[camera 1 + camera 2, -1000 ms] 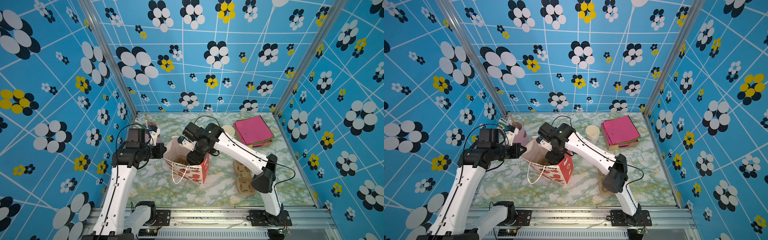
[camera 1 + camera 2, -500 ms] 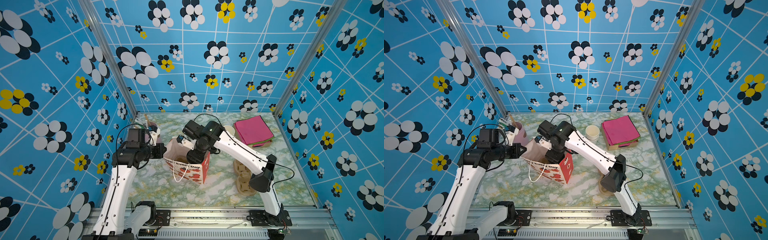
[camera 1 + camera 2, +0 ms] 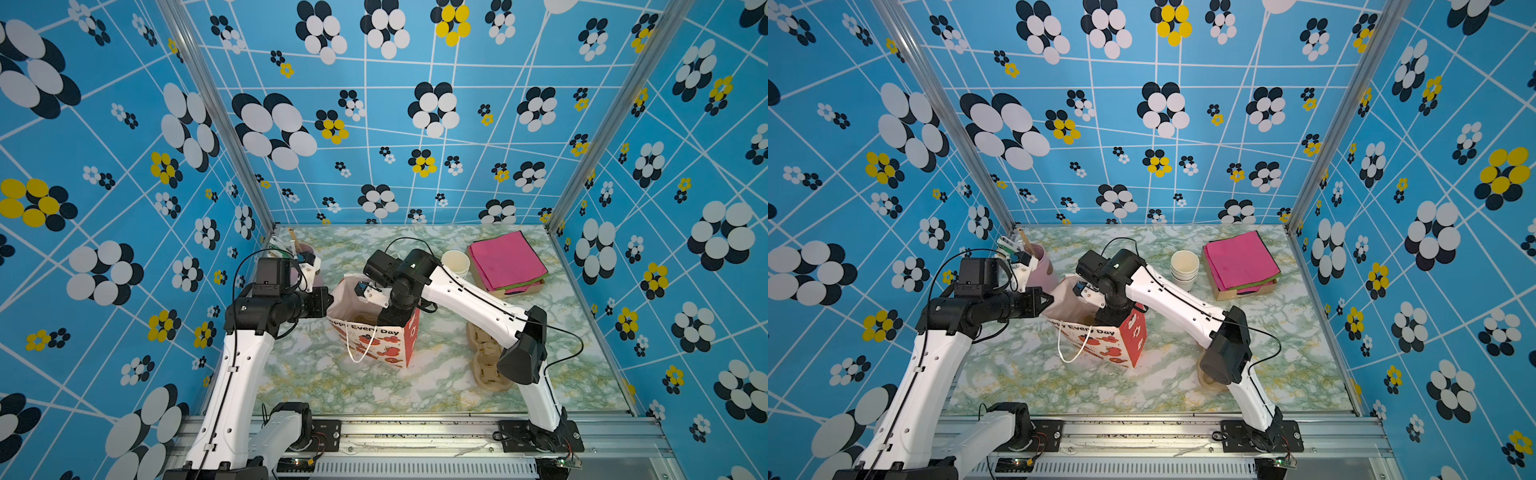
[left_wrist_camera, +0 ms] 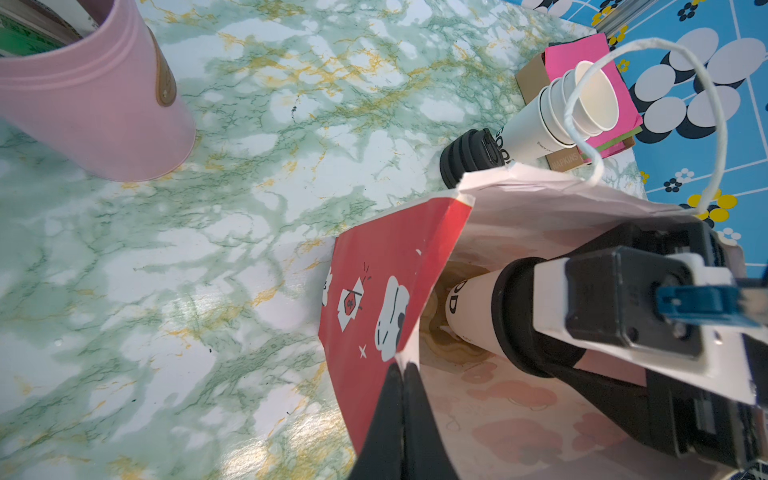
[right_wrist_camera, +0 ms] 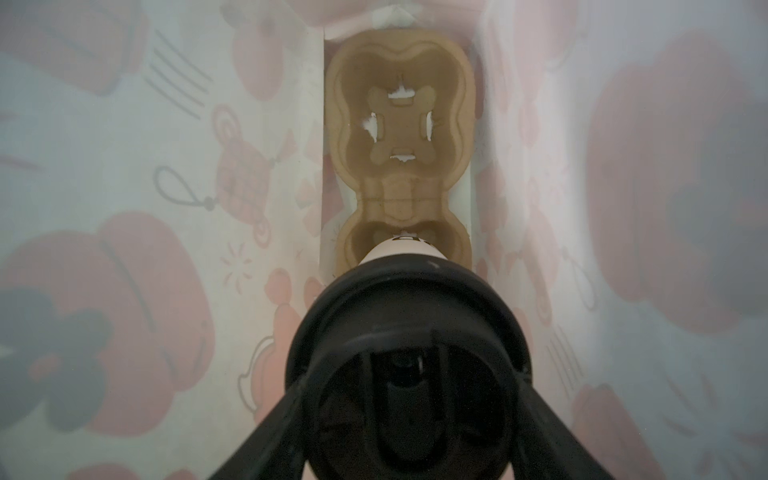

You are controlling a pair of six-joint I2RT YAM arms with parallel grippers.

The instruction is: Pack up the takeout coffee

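The takeout coffee (image 4: 473,307), a white cup with dark lettering and a black lid (image 5: 409,353), hangs inside the red and white paper bag (image 3: 376,332). My right gripper (image 5: 409,386) holds its lid and reaches down into the bag in both top views. Below the cup lies a brown cardboard cup carrier (image 5: 399,124) on the bag's floor, and the cup's base is over the nearer cell. My left gripper (image 4: 403,368) is shut on the bag's rim at its left corner (image 3: 1050,299). In both top views the cup is hidden by the right arm.
A pink tumbler (image 3: 305,253) stands at the back left. A stack of lidless white cups (image 3: 456,264) and a stack of black lids (image 4: 467,156) sit behind the bag. Pink napkins in a box (image 3: 505,262) are at the back right. More cardboard carriers (image 3: 486,361) lie under the right arm.
The right arm's elbow has drifted slightly left. Both grips and the bag look the same.
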